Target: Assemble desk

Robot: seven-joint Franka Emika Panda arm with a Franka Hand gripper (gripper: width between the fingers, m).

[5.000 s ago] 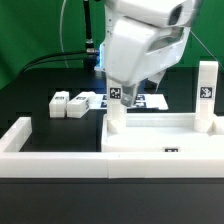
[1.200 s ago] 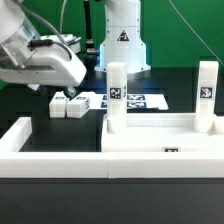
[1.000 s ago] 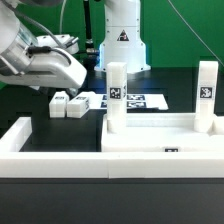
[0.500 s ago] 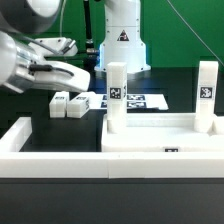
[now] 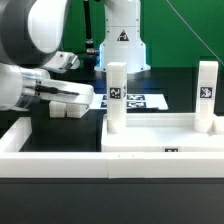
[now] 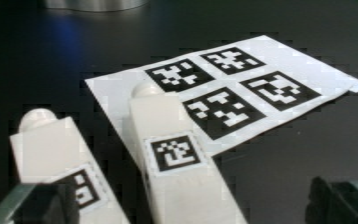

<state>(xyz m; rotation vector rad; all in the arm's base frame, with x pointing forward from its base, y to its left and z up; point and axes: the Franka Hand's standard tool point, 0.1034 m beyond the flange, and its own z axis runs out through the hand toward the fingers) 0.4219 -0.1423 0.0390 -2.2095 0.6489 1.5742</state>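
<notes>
Wrist view first: gripper [image 6: 194,205] spread wide, gripping nothing. Dark fingers [image 6: 345,200] straddling a loose leg [image 6: 172,140], tag face up. Lying just beside it, a second loose leg [image 6: 51,165], almost under the other finger. Beyond both, the marker board [image 6: 229,85], flat, seemingly overlapped at its edge by the far end of the loose leg.

Over to the exterior view: hanging low at nine o'clock, right above those two posts. Sitting at four o'clock, the tabletop [image 5: 150,142], rim up, with two standing legs [image 5: 117,95] already upright in its far corners, well apart from the action. Running along six o'clock, the border wall [image 5: 50,160].

Trouble ahead, judging from here: coming down off-centre could plant a finger on top of the second loose leg instead of beside it. Closing then might pinch both posts, or shove one aside. Gripping skewed would twist the post and make seating it in the tabletop harder. Worth centring before dropping.
</notes>
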